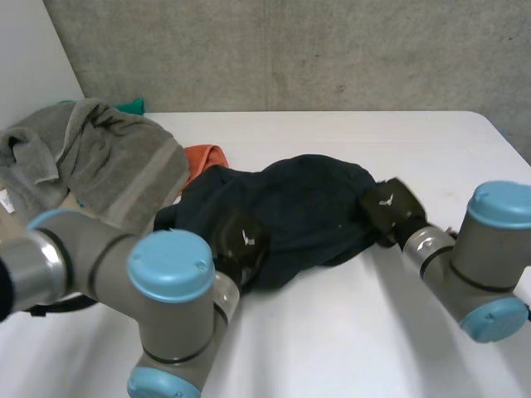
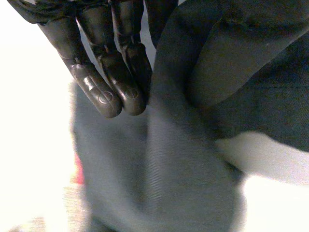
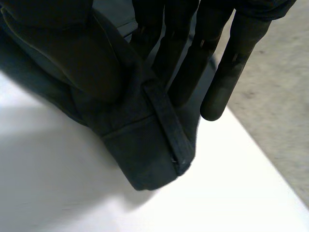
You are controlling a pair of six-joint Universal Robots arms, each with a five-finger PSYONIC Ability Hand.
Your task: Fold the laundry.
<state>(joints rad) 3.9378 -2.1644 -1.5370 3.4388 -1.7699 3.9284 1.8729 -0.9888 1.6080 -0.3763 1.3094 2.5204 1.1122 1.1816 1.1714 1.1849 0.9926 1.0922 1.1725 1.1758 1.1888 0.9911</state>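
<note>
Head view, white table [image 1: 332, 332], crumpled dark navy garment [image 1: 307, 207] mid-table, grey terry towel [image 1: 108, 162] beside it, orange cloth [image 1: 205, 156] between them, left hand [image 1: 239, 242] pinching the garment's near edge, right hand [image 1: 388, 206] gripping its hemmed corner, tiny white hand emblems unreadable

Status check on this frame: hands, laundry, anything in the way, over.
Hands: left hand pinches dark garment at near-left edge, right hand at right hem. Garment bunched mid-table, unfolded. The grey towel pile and orange cloth crowd its far-left side.
</note>
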